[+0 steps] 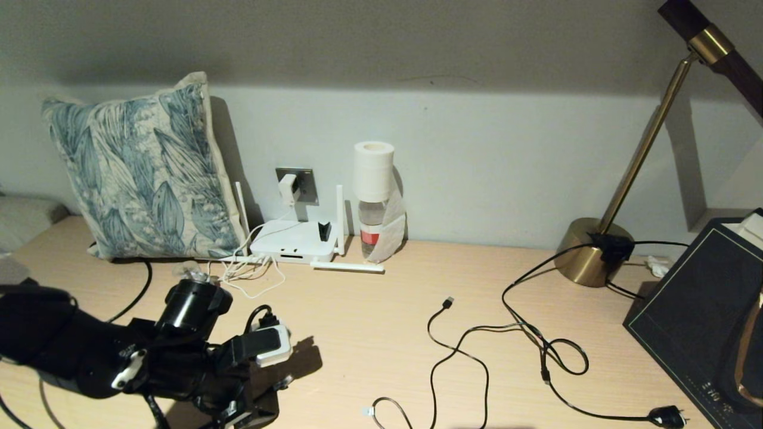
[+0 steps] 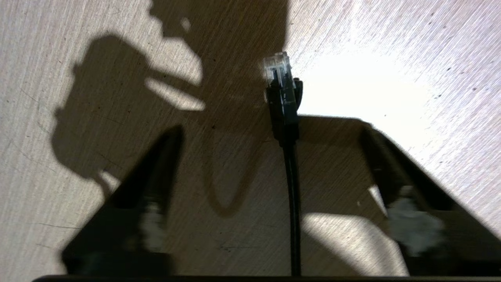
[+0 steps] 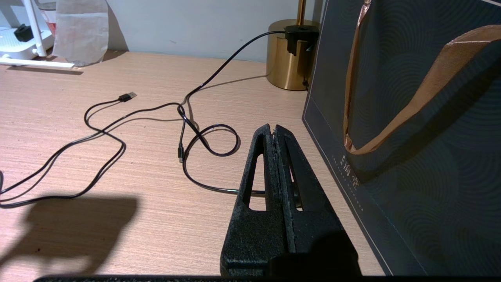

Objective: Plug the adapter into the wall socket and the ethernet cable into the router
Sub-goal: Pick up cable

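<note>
The white adapter (image 1: 288,189) sits in the grey wall socket (image 1: 306,183), and its thin white cord hangs down to the white router (image 1: 294,241) on the table below. In the left wrist view the ethernet cable (image 2: 291,176) lies on the wood, its clear clip connector (image 2: 276,67) pointing away. My left gripper (image 2: 271,130) is open just above the table, one finger on each side of the cable and neither touching it. The left arm (image 1: 149,357) reaches down at the table's near left. My right gripper (image 3: 274,127) is shut and empty, low over the table's right side.
A leaf-print pillow (image 1: 137,173) leans on the wall left of the router. A bottle topped with a paper roll (image 1: 374,196) stands to its right. A thin black USB cable (image 1: 459,351) and a pronged cord (image 1: 664,415) sprawl mid-table. A brass lamp (image 1: 590,256) and dark bag (image 1: 709,310) stand right.
</note>
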Motion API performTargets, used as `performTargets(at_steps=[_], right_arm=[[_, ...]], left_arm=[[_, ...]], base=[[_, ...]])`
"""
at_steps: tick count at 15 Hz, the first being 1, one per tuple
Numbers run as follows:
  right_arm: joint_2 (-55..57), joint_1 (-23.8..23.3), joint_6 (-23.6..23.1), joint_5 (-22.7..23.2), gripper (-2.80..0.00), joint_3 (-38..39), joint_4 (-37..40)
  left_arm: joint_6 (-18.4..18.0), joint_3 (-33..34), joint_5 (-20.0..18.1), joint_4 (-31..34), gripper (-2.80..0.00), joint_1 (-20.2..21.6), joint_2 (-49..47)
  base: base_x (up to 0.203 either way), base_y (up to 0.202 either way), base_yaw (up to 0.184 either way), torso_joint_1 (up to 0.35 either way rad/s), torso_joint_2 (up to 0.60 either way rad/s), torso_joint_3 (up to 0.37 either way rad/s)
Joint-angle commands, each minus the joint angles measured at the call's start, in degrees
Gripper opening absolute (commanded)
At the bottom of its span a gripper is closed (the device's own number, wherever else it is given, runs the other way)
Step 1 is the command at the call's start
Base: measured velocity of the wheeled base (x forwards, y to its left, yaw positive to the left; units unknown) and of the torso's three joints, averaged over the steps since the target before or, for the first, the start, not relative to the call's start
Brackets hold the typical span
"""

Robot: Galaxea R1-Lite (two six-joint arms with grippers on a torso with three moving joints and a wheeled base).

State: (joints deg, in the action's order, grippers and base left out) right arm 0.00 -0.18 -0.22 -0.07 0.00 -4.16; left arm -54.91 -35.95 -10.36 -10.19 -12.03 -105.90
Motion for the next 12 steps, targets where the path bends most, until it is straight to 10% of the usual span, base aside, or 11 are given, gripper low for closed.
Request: performTargets(at_steps=[1, 12], right_arm=[[0.0, 0.0, 0.0, 0.0, -2.80, 1.5, -0.1], [0.0, 0.0, 0.0, 0.0, -2.80, 1.5, -0.1]], left_arm=[[-0.3, -0.2, -0.2, -0.2, -2.80, 0.0, -0.4], [-0.4, 0.3, -3.5, -0.4, -2.80, -0.1, 0.0]], base=[[0.000, 0.000, 0.000, 0.000, 0.00, 0.000], [0.000, 0.000, 0.000, 0.000, 0.00, 0.000]])
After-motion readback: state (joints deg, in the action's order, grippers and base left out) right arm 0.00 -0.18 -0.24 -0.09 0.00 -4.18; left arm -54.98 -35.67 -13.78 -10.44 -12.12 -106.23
